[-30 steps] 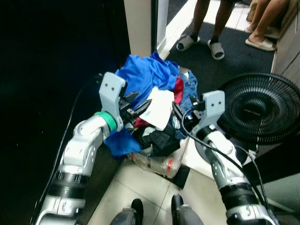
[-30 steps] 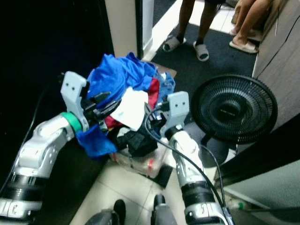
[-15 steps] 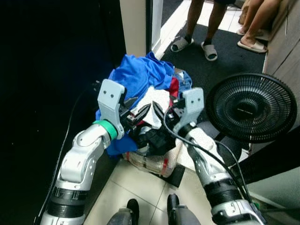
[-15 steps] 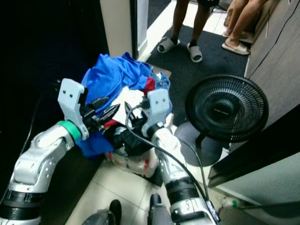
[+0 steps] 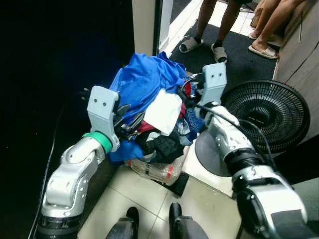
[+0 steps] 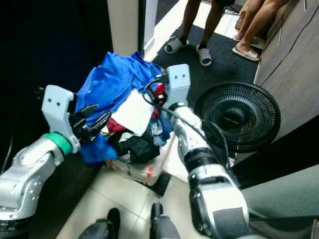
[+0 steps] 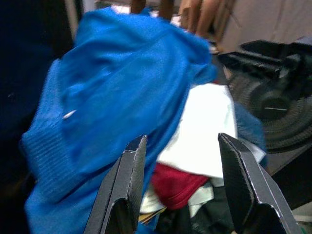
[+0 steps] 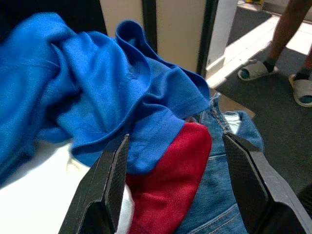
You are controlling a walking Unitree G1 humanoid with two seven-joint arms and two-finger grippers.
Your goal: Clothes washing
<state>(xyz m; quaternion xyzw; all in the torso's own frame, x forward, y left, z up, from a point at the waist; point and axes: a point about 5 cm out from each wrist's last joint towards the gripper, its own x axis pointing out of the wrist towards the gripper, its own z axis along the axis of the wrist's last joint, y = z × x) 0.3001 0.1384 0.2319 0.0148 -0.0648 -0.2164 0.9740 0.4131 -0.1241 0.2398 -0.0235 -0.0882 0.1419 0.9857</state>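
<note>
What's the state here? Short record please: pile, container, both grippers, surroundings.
pile: blue garment on top, white cloth, red item, jeans, dark clothes below
container: clear basket under the heap, on tiled floor
left gripper: open, at the pile's left side, nothing held
right gripper: open, above the pile's far right, over red item and jeans
surroundings: black fan to the right; people's feet in slippers beyond
</note>
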